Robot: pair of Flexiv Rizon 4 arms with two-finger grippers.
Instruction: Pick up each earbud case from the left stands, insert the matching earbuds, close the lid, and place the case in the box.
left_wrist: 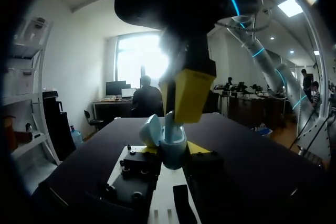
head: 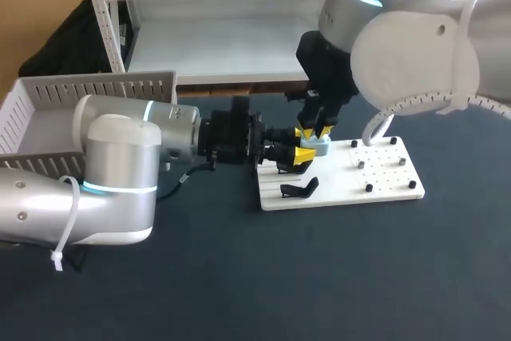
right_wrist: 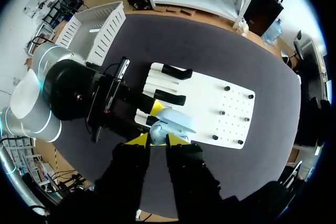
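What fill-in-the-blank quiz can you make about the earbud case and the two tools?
The earbud case is pale ____.
Its lid stands ____.
The left tool holds it, and the right tool hangs just ____ it.
The black stands sit on a ____ board.
Missing words: blue; open; above; white.

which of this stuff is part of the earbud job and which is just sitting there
In the job: light blue open-lidded earbud case, left gripper, right gripper, white flat plastic board.
Also in the job: black empty curved stand, white slatted plastic box.
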